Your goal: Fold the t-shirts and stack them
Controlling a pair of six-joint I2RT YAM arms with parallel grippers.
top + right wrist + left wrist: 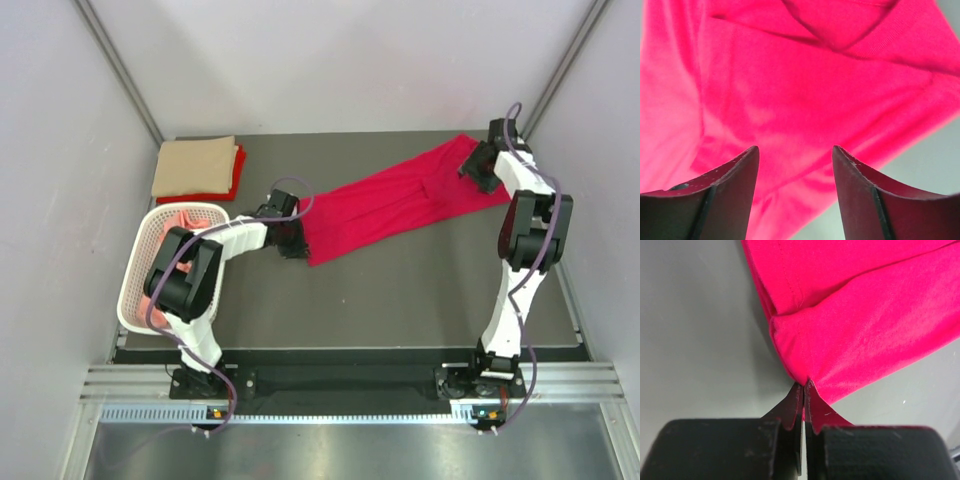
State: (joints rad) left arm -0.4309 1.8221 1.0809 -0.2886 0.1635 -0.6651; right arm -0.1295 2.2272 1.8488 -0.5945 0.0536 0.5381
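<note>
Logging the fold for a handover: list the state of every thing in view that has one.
crimson shirt: stretched out diagonally, one end pinched.
left gripper: jaws shut on crimson shirt.
right gripper: jaws open over its other end.
tan shirt: folded, atop red shirt.
red shirt: folded, under the tan.
basket: upright, pink cloth inside.

The white-and-black left arm (205,265) leans forward and inward from its base with its elbow bent low. Its black two-finger left gripper (803,386) is pinched tight on a corner of the crimson red cloth t-shirt (865,315). The matching right arm (525,225) stretches far forward. Its black right gripper (795,150) is angled down, jaws parted above the cloth.
</note>
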